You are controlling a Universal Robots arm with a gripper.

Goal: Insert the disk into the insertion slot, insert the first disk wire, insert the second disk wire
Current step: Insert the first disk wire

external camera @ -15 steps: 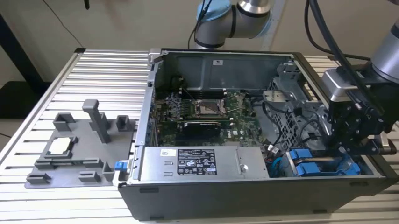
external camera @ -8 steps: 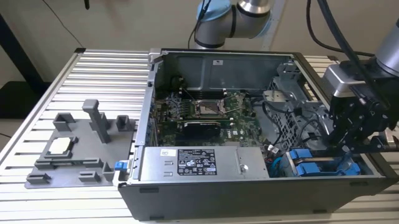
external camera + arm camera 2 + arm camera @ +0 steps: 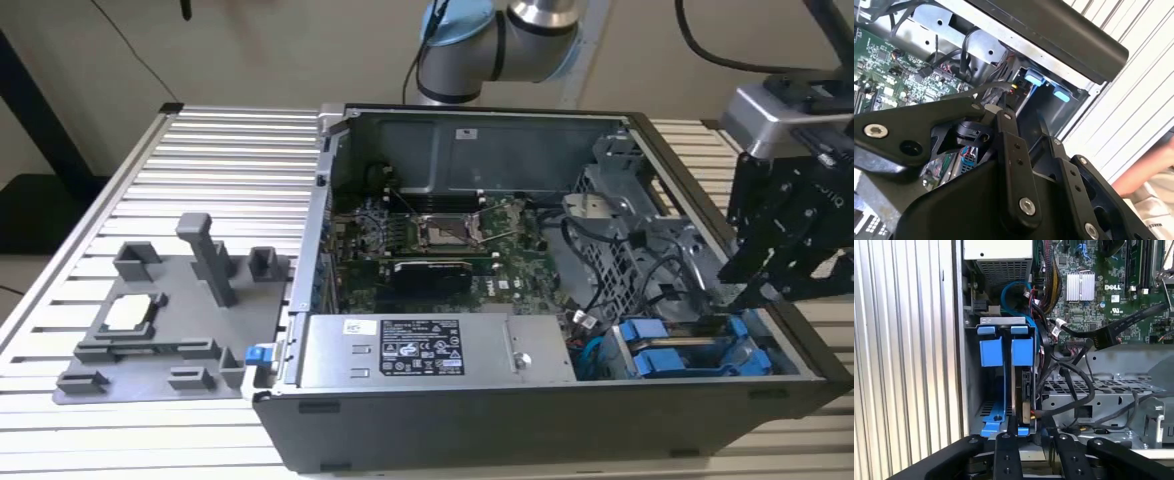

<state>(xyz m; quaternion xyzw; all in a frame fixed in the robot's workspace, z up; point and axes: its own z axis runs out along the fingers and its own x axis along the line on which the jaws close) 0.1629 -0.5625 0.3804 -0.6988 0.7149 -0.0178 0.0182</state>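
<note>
Broadly, a slatted metal worktop (image 3: 214, 160) carries an open computer case (image 3: 534, 425), which lies on its side across the middle and reaches towards the edge on the exterior view's right. The arm (image 3: 514, 45) rises behind the worktop's far edge. A grey moulded fixture (image 3: 147, 340) sits near the front corner on the exterior view's left, just beside the case.

Inside the case, a boxy power supply (image 3: 427, 350) runs along the wall nearest the worktop's front edge, with the green motherboard (image 3: 441, 240) behind it. A metal drive cage (image 3: 1004, 321) fills the case's corner towards the front edge on the exterior view's right.

The hand (image 3: 767, 288) hangs over that cage. In both wrist views its black fingers (image 3: 1006, 460) stand spread with a gap between them, pinching nothing that I can see.

The disk (image 3: 1024, 385) stands on edge in the cage's slot, with its blue carrier tab at the opening, directly ahead of the hand. The other blue carrier (image 3: 990, 351) sits in the neighbouring slot, just beside it.

Black cables (image 3: 1074, 385) loop next to the cage. One wire end with a yellowish tip (image 3: 1027, 415) lies against the disk's rear edge; whether it is plugged in I cannot tell.
</note>
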